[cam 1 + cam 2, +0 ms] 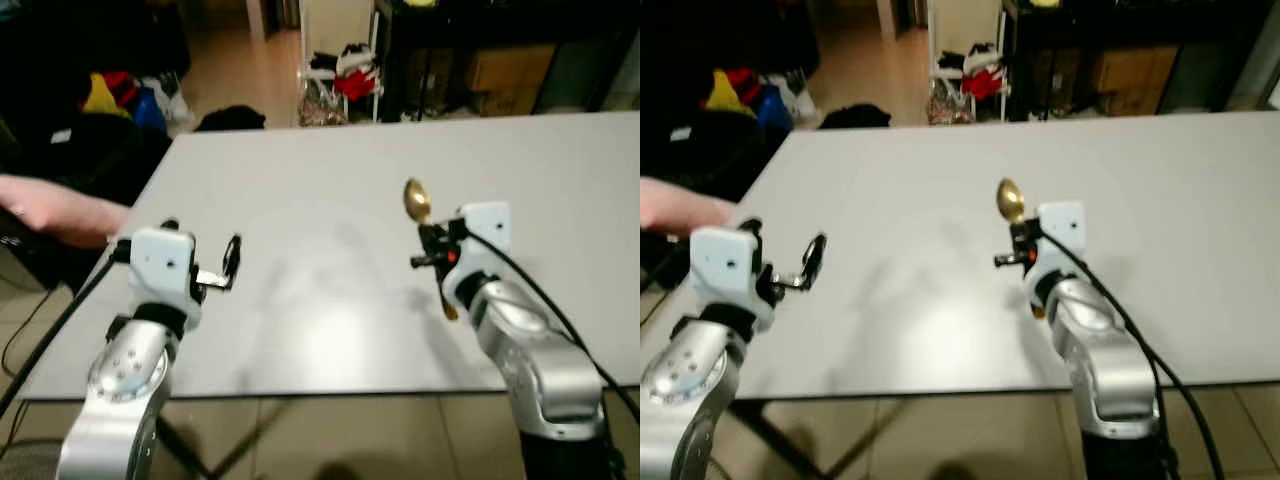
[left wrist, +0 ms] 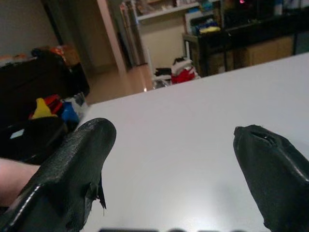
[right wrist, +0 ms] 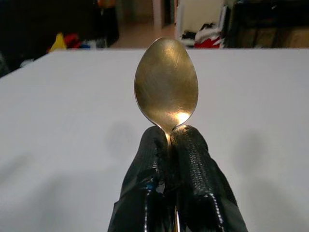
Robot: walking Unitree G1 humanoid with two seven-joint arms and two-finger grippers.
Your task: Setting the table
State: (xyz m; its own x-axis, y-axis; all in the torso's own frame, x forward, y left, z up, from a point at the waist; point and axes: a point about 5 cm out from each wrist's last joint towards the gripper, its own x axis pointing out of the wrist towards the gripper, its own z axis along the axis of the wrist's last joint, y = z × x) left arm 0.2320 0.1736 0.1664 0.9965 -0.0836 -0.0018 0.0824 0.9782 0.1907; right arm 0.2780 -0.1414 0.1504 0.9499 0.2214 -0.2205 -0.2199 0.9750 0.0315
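A gold spoon [image 1: 417, 201] is held above the white table [image 1: 330, 180], bowl pointing away from me. My right gripper [image 3: 169, 140] is shut on its neck, over the table's near right part; the handle tip [image 1: 451, 308] sticks out behind the wrist. In the right wrist view the spoon's bowl [image 3: 166, 87] rises just past the two black fingertips. My left gripper [image 1: 228, 262] hovers over the table's near left edge, open with nothing between its fingers [image 2: 72, 169].
A person's arm [image 1: 55, 210] reaches in from the left, beside the table's left edge. Dark furniture with coloured items [image 1: 110, 95] stands at the far left. A white rack with clothes [image 1: 345, 75] and dark shelving [image 1: 480, 60] stand beyond the table's far edge.
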